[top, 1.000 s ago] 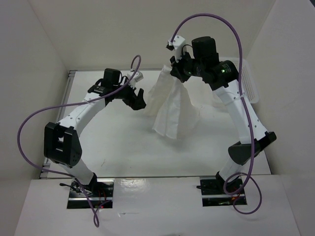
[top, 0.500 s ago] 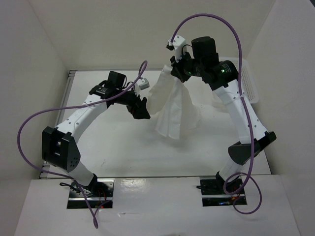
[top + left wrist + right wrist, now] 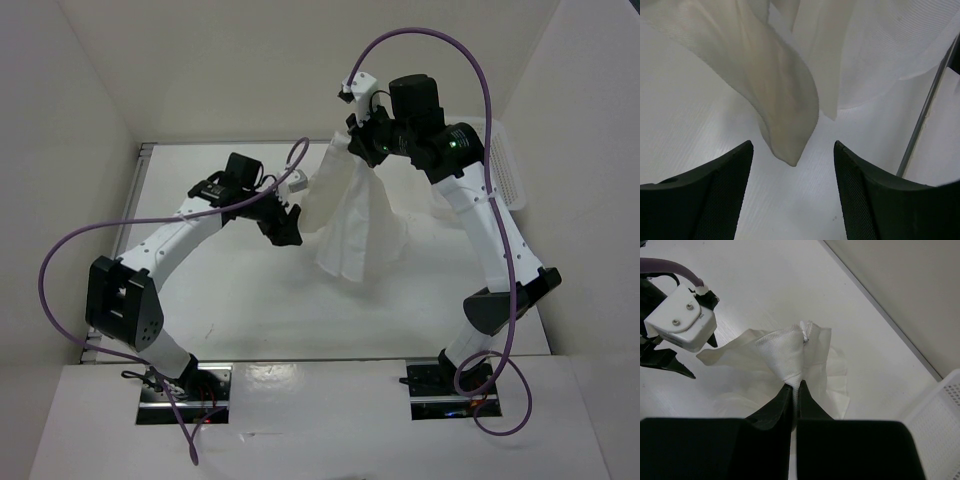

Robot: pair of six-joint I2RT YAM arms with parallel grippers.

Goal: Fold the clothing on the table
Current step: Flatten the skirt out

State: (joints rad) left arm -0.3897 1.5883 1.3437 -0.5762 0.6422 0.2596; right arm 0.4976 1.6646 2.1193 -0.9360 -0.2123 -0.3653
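Right gripper point(image 3: 795, 387) pinched tight on top of clothing point(image 3: 355, 225), which hangs over table point(image 3: 230, 310). Left gripper point(image 3: 792, 147) at its 9 o'clock: jaws apart, loose corner just ahead, nothing gripped.

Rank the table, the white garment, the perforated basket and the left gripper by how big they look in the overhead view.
Largest to smallest:
1. table
2. white garment
3. perforated basket, though partly hidden
4. left gripper

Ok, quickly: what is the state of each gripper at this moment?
Left gripper: open, holding nothing.
Right gripper: closed, holding the clothing.
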